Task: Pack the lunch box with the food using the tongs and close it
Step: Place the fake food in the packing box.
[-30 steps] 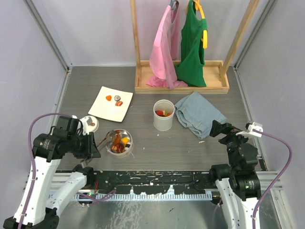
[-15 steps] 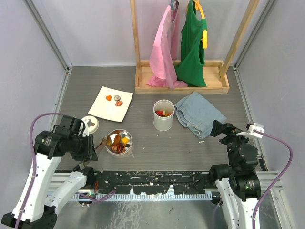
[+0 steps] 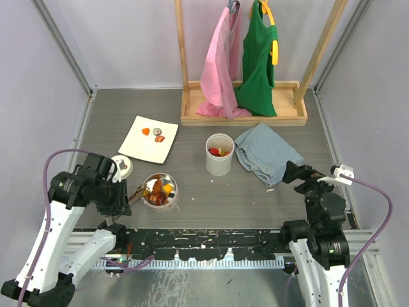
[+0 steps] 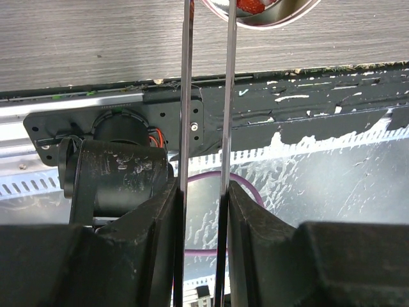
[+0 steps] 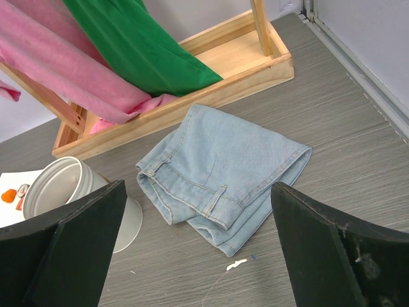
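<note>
Your left hand [image 4: 201,198] is part-way closed on the tongs [image 4: 185,96]. Its two fingers [image 4: 152,243] press from outside on the two thin metal arms, which run up between them, a little apart and nearly parallel. In the wrist view the arms reach the top edge, and the right one crosses the rim of the tin [image 4: 284,13], where a bit of red food [image 4: 250,5] shows.

From above, this hand [image 3: 120,196] sits at the near left of the tabletop [image 3: 217,195]. The tongs [image 3: 137,191] point right, with their tips at the left rim of the round tin [image 3: 172,197]. The tin holds orange, red and dark brown pieces [image 3: 160,189]. A white disc [image 3: 121,167] lies just beyond the hand. Farther off is the square plate [image 3: 144,148], carrying an orange piece [image 3: 146,132] and a darker pair [image 3: 158,135].

Right of the plate, mid-tabletop, stands a tall pot [image 3: 218,164] with red and orange bits inside. Folded jeans [image 3: 265,153] lie just to its right. The wooden rack [image 3: 243,116] stands at the far edge, hung with a pink garment [image 3: 220,64] and a green one [image 3: 255,57].

Your right hand [image 3: 294,173] is at the near right, spread wide with nothing in it, facing the jeans [image 5: 223,166] and the pot [image 5: 61,185].
</note>
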Robot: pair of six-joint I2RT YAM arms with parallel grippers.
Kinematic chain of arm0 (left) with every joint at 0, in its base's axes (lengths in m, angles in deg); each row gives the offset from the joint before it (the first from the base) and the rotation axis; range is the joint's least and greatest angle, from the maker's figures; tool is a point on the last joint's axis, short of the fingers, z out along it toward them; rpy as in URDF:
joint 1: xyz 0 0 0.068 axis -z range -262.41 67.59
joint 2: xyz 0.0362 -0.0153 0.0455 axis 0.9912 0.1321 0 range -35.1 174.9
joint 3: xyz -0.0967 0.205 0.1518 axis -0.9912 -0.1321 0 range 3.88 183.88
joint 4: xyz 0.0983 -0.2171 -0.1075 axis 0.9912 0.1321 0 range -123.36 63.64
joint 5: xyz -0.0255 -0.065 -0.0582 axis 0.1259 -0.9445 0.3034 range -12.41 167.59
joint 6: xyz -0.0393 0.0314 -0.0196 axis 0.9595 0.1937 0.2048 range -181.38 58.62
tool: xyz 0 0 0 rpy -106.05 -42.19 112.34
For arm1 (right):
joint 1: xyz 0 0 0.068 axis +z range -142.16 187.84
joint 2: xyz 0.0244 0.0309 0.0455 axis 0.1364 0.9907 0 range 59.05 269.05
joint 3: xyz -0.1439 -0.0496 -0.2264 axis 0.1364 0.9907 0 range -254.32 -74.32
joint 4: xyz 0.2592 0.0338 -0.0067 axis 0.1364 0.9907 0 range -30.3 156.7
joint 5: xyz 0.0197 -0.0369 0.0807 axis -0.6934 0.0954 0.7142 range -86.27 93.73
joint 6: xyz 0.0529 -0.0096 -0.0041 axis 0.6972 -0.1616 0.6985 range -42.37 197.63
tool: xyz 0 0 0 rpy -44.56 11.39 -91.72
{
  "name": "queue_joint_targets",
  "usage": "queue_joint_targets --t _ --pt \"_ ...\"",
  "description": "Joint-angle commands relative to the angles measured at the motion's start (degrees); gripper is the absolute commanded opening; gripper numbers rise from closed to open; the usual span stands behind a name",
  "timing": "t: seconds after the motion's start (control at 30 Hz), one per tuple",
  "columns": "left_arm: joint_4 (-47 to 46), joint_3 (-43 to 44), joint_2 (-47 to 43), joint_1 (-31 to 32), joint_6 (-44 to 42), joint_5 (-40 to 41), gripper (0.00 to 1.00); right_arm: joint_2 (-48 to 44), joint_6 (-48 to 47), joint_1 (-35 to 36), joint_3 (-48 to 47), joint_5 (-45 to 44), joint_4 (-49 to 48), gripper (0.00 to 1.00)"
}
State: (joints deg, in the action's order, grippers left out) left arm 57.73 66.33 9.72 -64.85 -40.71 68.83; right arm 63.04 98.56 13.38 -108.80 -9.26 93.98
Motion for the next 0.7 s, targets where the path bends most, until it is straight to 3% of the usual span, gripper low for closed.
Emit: queue_joint_targets --t 0.0,0.43,0.67 --pt "-0.83 2.31 -0.46 0.27 0.60 0.32 0.33 -0.65 0.16 0.34 -0.33 -0.97 -2.79 1.00" --pt "-1.58 4.05 -0.85 0.23 0.20 0.01 0.34 -0.65 0.17 0.34 -0.33 -0.98 -2.82 1.00" --pt "-8.39 5.51 -0.53 0.21 1.54 0.57 0.33 -0.54 0.17 0.32 -0.33 -0.99 -2.82 1.00"
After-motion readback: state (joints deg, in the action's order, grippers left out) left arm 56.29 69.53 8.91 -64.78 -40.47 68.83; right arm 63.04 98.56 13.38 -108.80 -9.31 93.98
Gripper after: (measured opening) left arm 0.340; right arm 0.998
